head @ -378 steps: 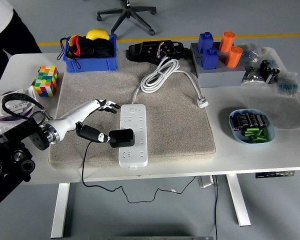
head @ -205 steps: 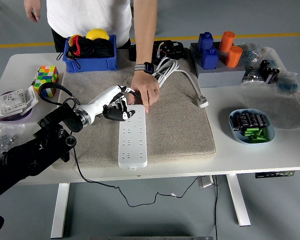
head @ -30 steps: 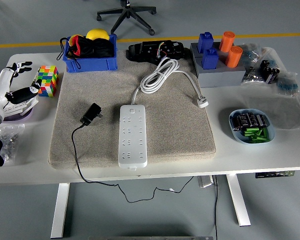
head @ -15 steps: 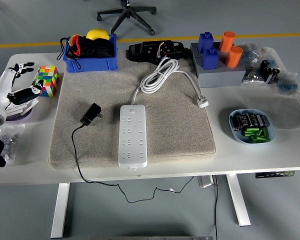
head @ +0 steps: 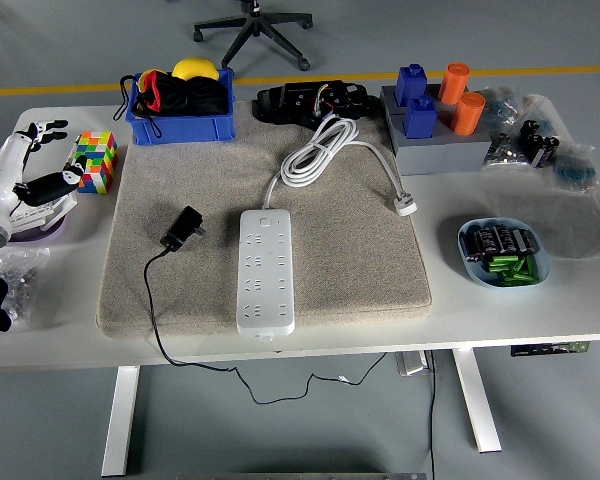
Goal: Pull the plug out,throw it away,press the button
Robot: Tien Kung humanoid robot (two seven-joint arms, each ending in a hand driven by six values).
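A white power strip [head: 266,268] lies lengthwise on the beige mat [head: 350,250], its button at the far end; no plug is in it. The black plug [head: 183,227] lies on the mat to the strip's left, its black cable running off the near table edge. My left hand [head: 35,162] is at the far left edge of the table, well away from both, fingers spread and empty. The right arm is out of view.
A colourful cube [head: 94,161] sits beside my left hand. Along the far part of the mat are a blue bin [head: 178,122], a coiled white cable [head: 322,150] and a grey block with blue and orange pieces [head: 435,110]. A bowl of batteries [head: 502,252] is at the right.
In the oldest frames my left hand was at the strip with the plug, and a person's hand pressed on the strip. Now the plug lies loose, the person is gone, the hand rests at left.
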